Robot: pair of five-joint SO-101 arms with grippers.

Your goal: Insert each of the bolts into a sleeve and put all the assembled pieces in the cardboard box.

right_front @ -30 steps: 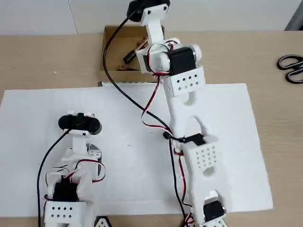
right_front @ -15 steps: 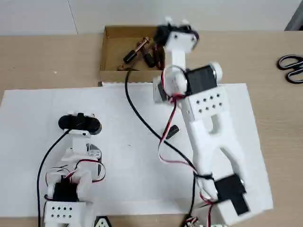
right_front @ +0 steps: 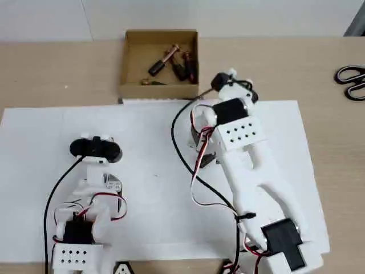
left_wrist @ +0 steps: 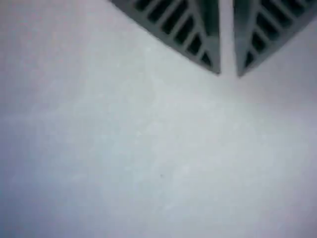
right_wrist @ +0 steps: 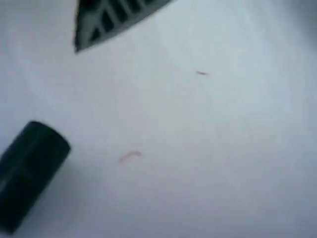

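1. From above: one loose sleeve (right_front: 208,158) lies on the paper (right_front: 154,131) under the right arm, near the box (right_front: 137,52). The box holds three or four assembled pieces (right_front: 174,64). I cannot tell the right claw's (right_front: 227,84) state.
2. Left wrist: the left claw (left_wrist: 228,72) is all but together and empty.
3. Right wrist: the sleeve (right_wrist: 29,173) looks light, stiff and likely to roll, so it is best pinched across its middle.

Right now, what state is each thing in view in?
cardboard box: open-topped, with assembled pieces inside.
black sleeve: lying on its side on the white paper, outside the box.
left gripper: empty, over the paper.
right gripper: near the box's corner.
scissors: lying on the table, untouched.
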